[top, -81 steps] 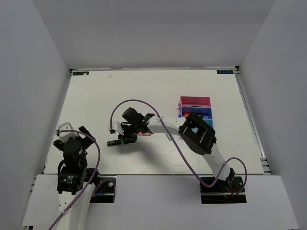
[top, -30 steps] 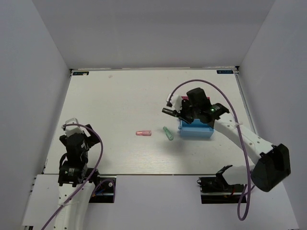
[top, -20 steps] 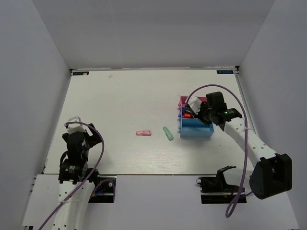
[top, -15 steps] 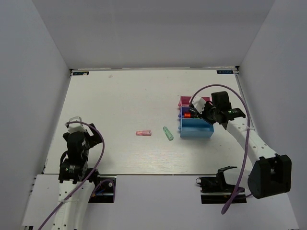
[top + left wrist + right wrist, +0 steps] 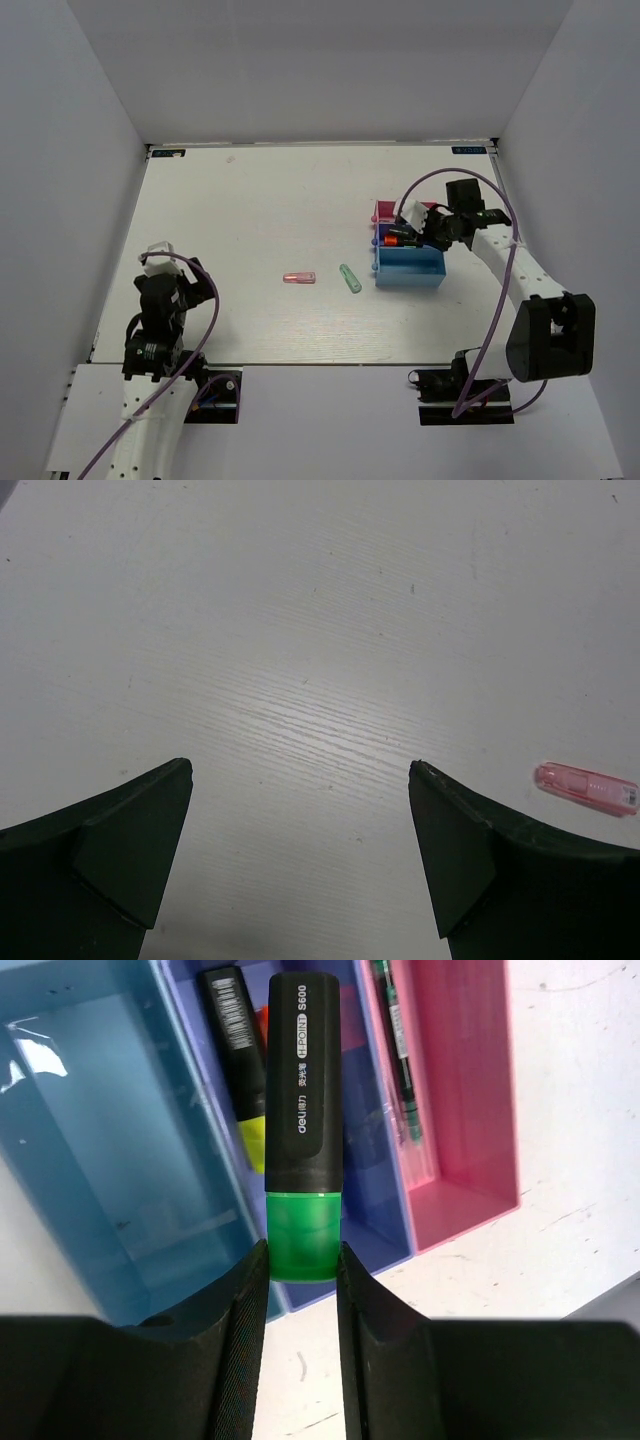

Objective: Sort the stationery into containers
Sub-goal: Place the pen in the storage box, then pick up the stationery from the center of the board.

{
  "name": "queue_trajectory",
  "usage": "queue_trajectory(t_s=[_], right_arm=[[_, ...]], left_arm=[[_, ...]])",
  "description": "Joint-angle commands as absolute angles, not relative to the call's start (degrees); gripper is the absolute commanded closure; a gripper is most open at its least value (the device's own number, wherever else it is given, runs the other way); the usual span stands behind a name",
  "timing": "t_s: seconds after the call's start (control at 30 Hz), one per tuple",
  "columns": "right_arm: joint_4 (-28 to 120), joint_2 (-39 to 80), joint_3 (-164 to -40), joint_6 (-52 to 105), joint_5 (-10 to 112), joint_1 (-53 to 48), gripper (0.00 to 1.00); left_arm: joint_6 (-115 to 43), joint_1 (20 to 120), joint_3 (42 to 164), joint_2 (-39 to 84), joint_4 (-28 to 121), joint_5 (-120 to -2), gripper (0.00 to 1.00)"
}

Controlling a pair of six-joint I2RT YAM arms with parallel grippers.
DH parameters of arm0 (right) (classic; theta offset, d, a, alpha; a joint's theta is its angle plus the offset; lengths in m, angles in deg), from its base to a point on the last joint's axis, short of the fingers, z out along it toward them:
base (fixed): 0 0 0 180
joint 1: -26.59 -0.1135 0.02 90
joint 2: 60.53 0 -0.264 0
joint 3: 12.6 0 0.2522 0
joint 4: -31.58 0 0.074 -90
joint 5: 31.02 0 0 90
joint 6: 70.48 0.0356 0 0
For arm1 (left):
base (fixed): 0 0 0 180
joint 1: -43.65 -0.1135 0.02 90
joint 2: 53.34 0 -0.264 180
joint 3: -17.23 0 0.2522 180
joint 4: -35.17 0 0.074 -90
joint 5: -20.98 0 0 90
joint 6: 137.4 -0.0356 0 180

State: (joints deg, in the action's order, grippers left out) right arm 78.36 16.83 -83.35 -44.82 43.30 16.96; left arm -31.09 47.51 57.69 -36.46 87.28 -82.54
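Since the view 2.7 s back, the green-black marker (image 5: 303, 1150) has travelled from the left-middle of the bench (image 5: 250, 200) to the row of 3 trays, and the right arm has swung out to the right with it. The marker now hangs lengthwise over the dark blue tray (image 5: 372, 1222), with its green end pinched in the right end effector (image 5: 302, 1260) and its black barrel pointing along the tray's long axis.

Below it in that tray lies a yellow-black marker (image 5: 240, 1070), with something orange partly hidden behind the held barrel. The pink tray (image 5: 470, 1110) on one side holds thin dark pens (image 5: 398, 1050). The light blue tray (image 5: 90, 1140) on the other side shows nothing inside.

The step in hand looks like the drop. To do it well, keep the barrel parallel to the tray walls and centred between them. Lower it until it is just above the markers already there, then part the fingers so it settles flat and does not bounce onto a rim. The main risk is a tilted release that leaves the marker bridging 2 trays.

2 pieces wait on the bench: a pink marker (image 5: 299, 278) and a pale green marker (image 5: 350, 278), near each other but apart. The left end effector (image 5: 298, 770) hovers with its fingers spread and holds nothing.
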Motion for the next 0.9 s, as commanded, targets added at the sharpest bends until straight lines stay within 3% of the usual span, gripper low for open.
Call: queue_trajectory(t_s=[0.0, 0.13, 0.23, 0.3, 0.4, 0.57, 0.63, 0.67, 0.7, 0.73, 0.8, 0.83, 0.87], right_arm=[[79.5, 18.8, -87.5, -49.3, 41.0, 17.9, 0.86], [79.8, 21.3, -89.5, -49.8, 41.6, 18.1, 0.73], [80.4, 22.3, -90.4, -50.3, 41.4, 18.3, 0.65], [80.7, 22.3, -90.3, -50.6, 41.1, 18.4, 0.59], [81.4, 21.8, -90.0, -50.6, 40.3, 18.6, 0.58], [81.9, 20.9, -89.0, -49.9, 39.6, 18.9, 0.58], [80.6, 20.1, -89.9, -46.3, 38.4, 19.1, 0.64], [80.6, 18.6, -90.5, -41.4, 37.0, 19.2, 0.76], [80.9, 17.9, -92.3, -34.3, 35.1, 19.4, 0.97], [81.5, 16.0, -93.3, -25.9, 34.0, 19.5, 1.00], [82.3, 14.6, -93.5, -12.9, 32.1, 19.5, 1.00], [83.0, 13.2, -93.2, -9.6, 27.0, 19.5, 1.00], [85.2, 12.4, -92.2, -5.7, 24.0, 19.4, 0.81]], left_arm=[[-31.8, 47.3, 57.3, -35.4, 85.8, -80.3, 0.00], [-32.8, 47.3, 56.5, -33.7, 82.9, -73.9, 0.00], [-33.9, 47.3, 55.7, -30.9, 78.4, -56.7, 0.02], [-33.9, 47.5, 56.0, -28.4, 75.9, -52.5, 0.04], [-33.3, 48.9, 57.8, -23.1, 74.4, -46.5, 0.11], [-34.0, 55.5, 63.2, -15.3, 74.4, -47.9, 0.22], [-35.3, 58.9, 66.7, -11.8, 74.8, -48.4, 0.51], [-36.0, 61.5, 68.0, -8.8, 75.6, -49.7, 0.62], [-37.2, 64.5, 69.3, -7.0, 76.7, -50.7, 0.78], [-38.2, 66.1, 73.8, -3.2, 78.1, -52.8, 0.83], [-38.8, 72.1, 77.3, 5.9, 80.6, -56.8, 0.83], [-38.6, 73.3, 83.5, 8.4, 81.6, -58.4, 0.66], [-38.4, 76.6, 85.6, 16.0, 85.5, -60.4, 0.53]])
